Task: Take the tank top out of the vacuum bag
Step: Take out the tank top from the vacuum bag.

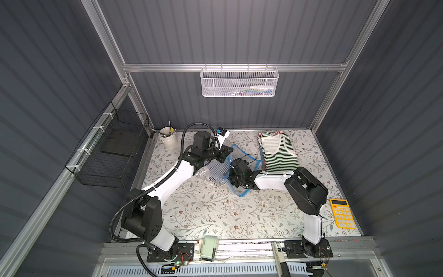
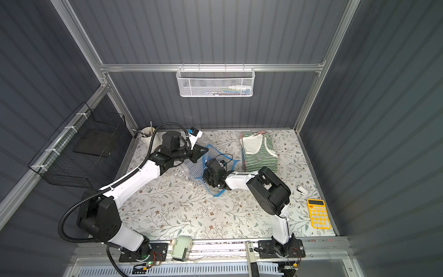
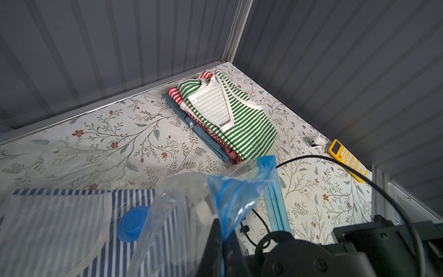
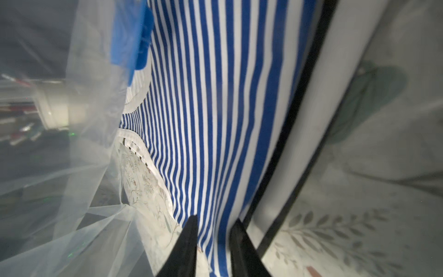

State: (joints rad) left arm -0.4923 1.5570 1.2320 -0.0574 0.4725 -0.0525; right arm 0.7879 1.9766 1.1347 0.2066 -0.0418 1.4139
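The clear vacuum bag (image 1: 211, 172) lies crumpled mid-table, and its blue zip strip (image 3: 275, 191) runs along the mouth. The tank top (image 3: 60, 215), blue and white striped, is inside the bag under the round blue valve cap (image 3: 133, 223). My left gripper (image 3: 224, 239) is shut on the bag's blue mouth edge and holds it raised. My right gripper (image 4: 213, 230) is inside the bag. Its jaws stand part open around a fold of the tank top (image 4: 227, 108), with clear film (image 4: 84, 167) beside it. In both top views the right fingertips are hidden by the wrist.
A stack of folded striped tops (image 1: 278, 151) lies at the back right. A yellow calculator (image 1: 342, 213) and a small white object (image 2: 302, 190) sit near the right edge. A white cup (image 1: 167, 139) stands back left, and a black wire basket (image 1: 112, 153) hangs on the left wall.
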